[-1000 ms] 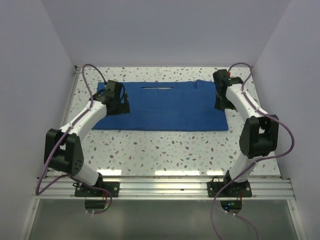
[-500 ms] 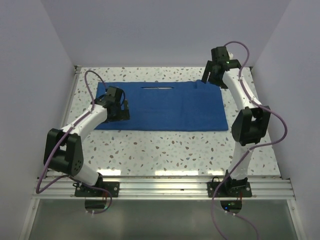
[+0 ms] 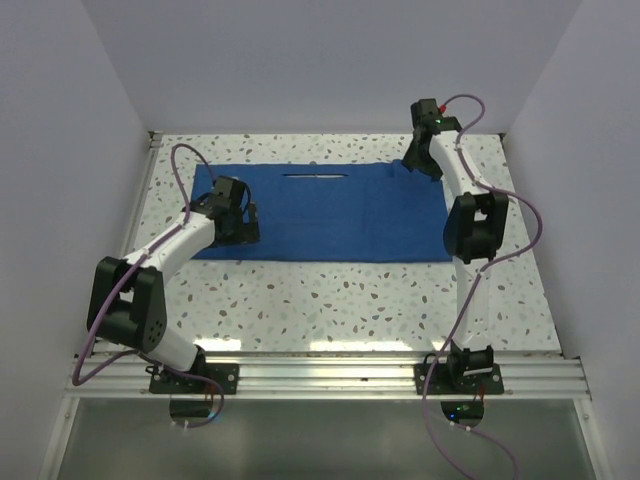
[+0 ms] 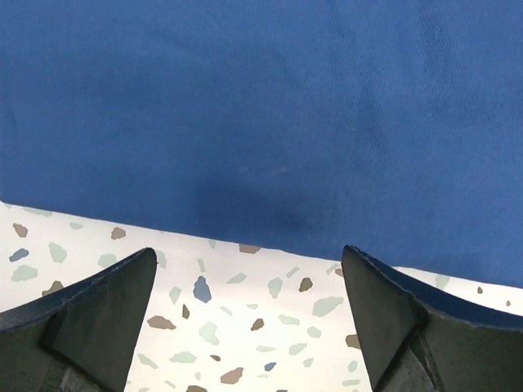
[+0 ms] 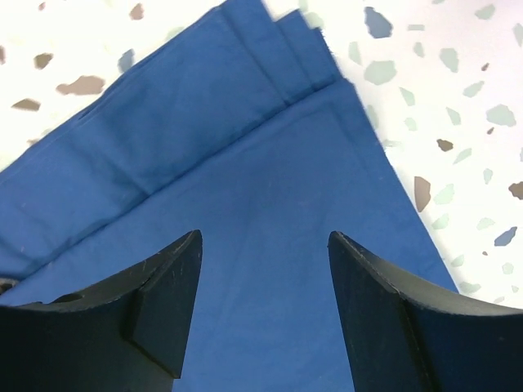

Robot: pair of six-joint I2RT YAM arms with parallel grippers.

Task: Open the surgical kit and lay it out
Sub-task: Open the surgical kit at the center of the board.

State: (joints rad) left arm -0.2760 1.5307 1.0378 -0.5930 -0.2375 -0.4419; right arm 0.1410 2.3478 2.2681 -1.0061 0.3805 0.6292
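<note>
The royal-blue cloth wrap (image 3: 330, 215) lies flat on the speckled table. One slim silver instrument (image 3: 315, 176) lies on it near the far edge. My left gripper (image 3: 245, 218) is open and empty, low at the cloth's left end; in the left wrist view its fingers (image 4: 90, 318) frame bare table just short of the cloth edge (image 4: 261, 122). My right gripper (image 3: 420, 165) is open and empty above the cloth's far right corner, where folded layers (image 5: 204, 122) show. The steel tray is out of view.
White walls close in the table at the left, right and back. An aluminium rail (image 3: 320, 375) runs along the near edge by the arm bases. Bare speckled tabletop (image 3: 330, 300) lies in front of the cloth.
My right arm has swung from the cloth's right edge up and back to its far right corner. My left gripper has shifted slightly toward me at the cloth's left end.
</note>
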